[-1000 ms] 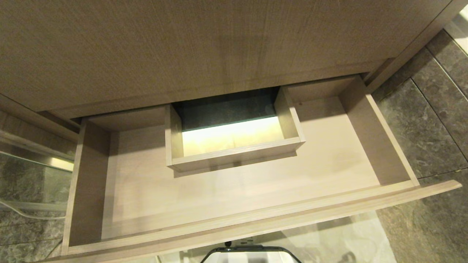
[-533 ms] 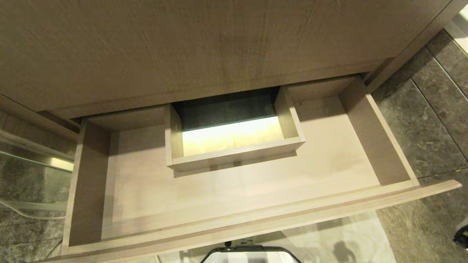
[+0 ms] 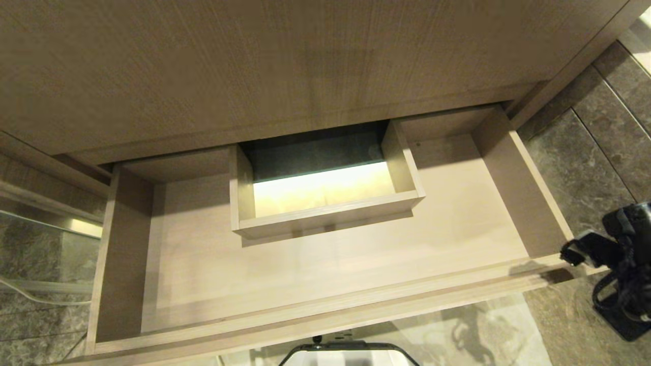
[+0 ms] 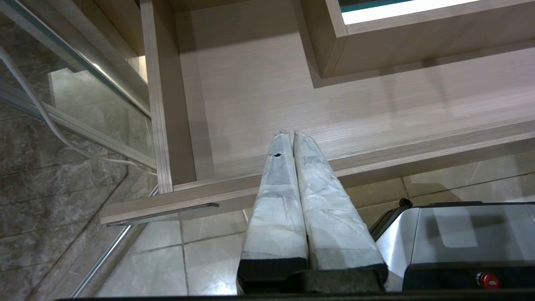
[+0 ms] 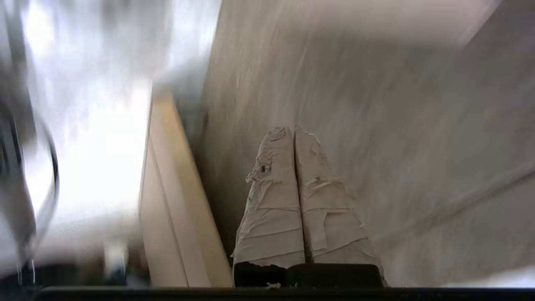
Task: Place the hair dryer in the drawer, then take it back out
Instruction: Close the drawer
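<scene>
Grey stone floor tiles [image 3: 580, 168] ran down the right of the head view, with a wood cabinet panel [image 3: 285, 66] filling the top. Below it the drawer [image 3: 325, 305] stood pulled out, its boxed cut-out [image 3: 325, 213] in the middle, nothing lying on its floor. The hair dryer was in none of my views; I could not tell where it sat.

My right gripper [image 5: 293, 130] had its taped fingers pressed together, holding nothing; in the head view my right arm [image 3: 618, 254] showed at the right edge, just beside the drawer's front right corner. My left gripper [image 4: 288, 133] was also pressed shut and empty, hanging over the drawer's front rim toward the lower left part of the drawer in its own view.

Judgement only, dryer unseen: probably light, rigid plastic shell, smooth and a bit slippery, cord bundle floppy and likely to snag on the drawer wall. I'd take it across the barrel or the short handle, not the cord or the grille. Fingers would need to spread first.
</scene>
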